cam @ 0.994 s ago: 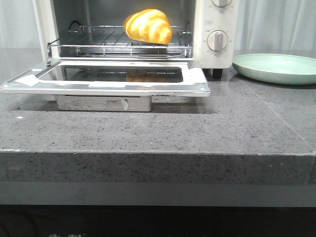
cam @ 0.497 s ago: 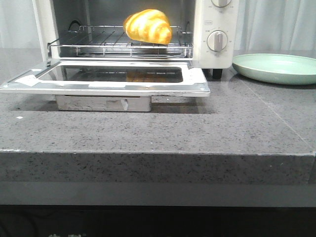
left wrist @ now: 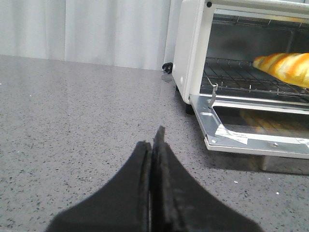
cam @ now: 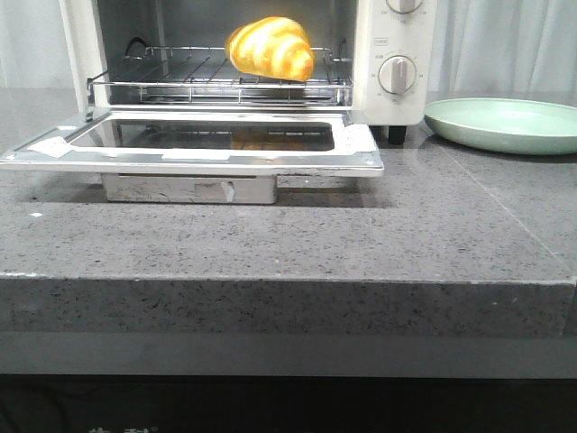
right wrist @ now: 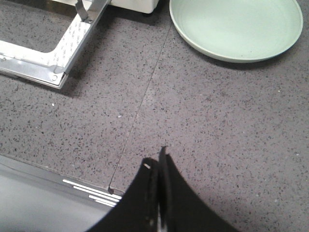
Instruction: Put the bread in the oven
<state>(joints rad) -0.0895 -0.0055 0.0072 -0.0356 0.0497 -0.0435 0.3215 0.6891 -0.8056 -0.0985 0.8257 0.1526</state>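
One croissant-shaped bread roll (cam: 270, 48), one toaster oven (cam: 389, 99) showing two round dials (cam: 397, 74), one pale green plate (cam: 505, 124), and two black grippers (left wrist: 152, 145).

A pale green plate (cam: 505, 124) sits on the grey speckled worktop (cam: 288, 234), toward its back right corner, round and shallow with nothing on it. A thin seam (right wrist: 140, 104) runs across the stone from front to back, just left of the plate. White curtains (left wrist: 96, 31) hang behind the worktop's back edge.
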